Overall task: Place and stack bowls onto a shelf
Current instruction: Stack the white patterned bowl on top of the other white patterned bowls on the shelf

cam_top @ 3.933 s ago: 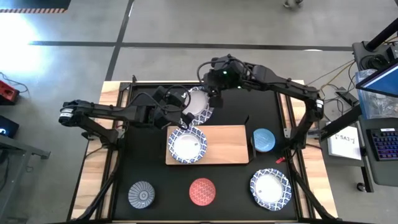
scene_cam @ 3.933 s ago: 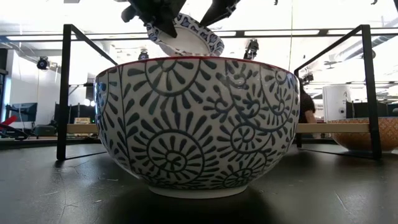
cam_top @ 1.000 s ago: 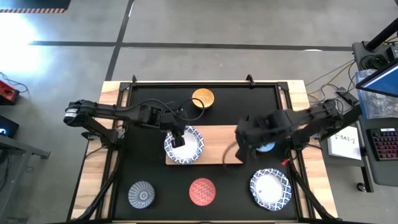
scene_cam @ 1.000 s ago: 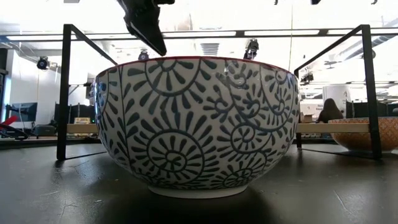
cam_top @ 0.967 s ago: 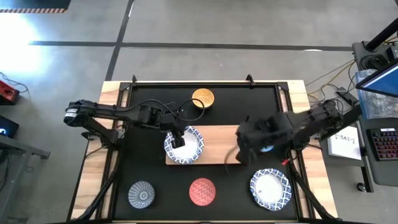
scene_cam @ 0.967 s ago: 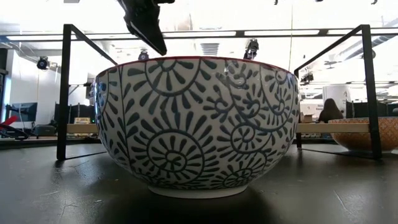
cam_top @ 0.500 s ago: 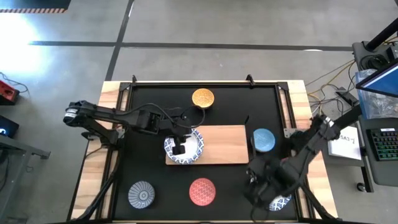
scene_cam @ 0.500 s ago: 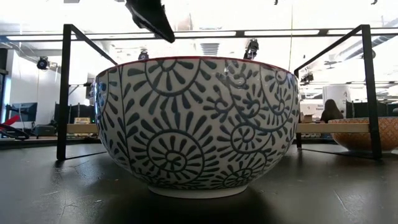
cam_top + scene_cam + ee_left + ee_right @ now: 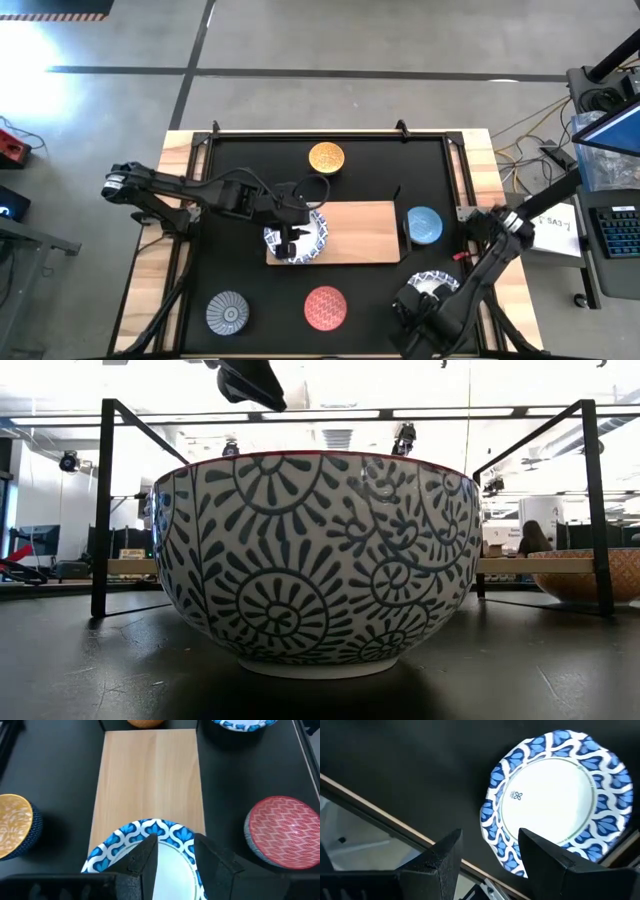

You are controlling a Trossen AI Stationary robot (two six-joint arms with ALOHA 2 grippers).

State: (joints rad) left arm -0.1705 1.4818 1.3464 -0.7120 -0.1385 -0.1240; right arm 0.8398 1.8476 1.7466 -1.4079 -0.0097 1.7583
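Observation:
A blue-and-white bowl [image 9: 300, 238] [image 9: 150, 845] sits on the left end of the light-wood shelf [image 9: 360, 232] [image 9: 150, 775]; how many lie stacked under it I cannot tell. My left gripper [image 9: 290, 238] [image 9: 177, 857] hovers open just above that bowl, one finger over its rim and the other at its side; in the low view it [image 9: 250, 380] shows at the top. My right gripper [image 9: 425, 302] [image 9: 490, 855] is open over the near-right corner, beside another blue-and-white bowl [image 9: 437, 283] [image 9: 555, 795] resting on the black tabletop.
On the black tabletop stand an orange-yellow bowl [image 9: 327, 157] near the far edge, a light blue bowl [image 9: 424, 225] right of the shelf, and a red patterned bowl [image 9: 325, 307] [image 9: 310, 560] and a grey ribbed bowl [image 9: 229, 312] near the front. The shelf's middle and right end are bare.
My right arm has swung from the shelf's right end toward the table's near right corner, ending by the blue-and-white bowl there. My left gripper has risen from the bowl on the shelf, which has stayed in place.

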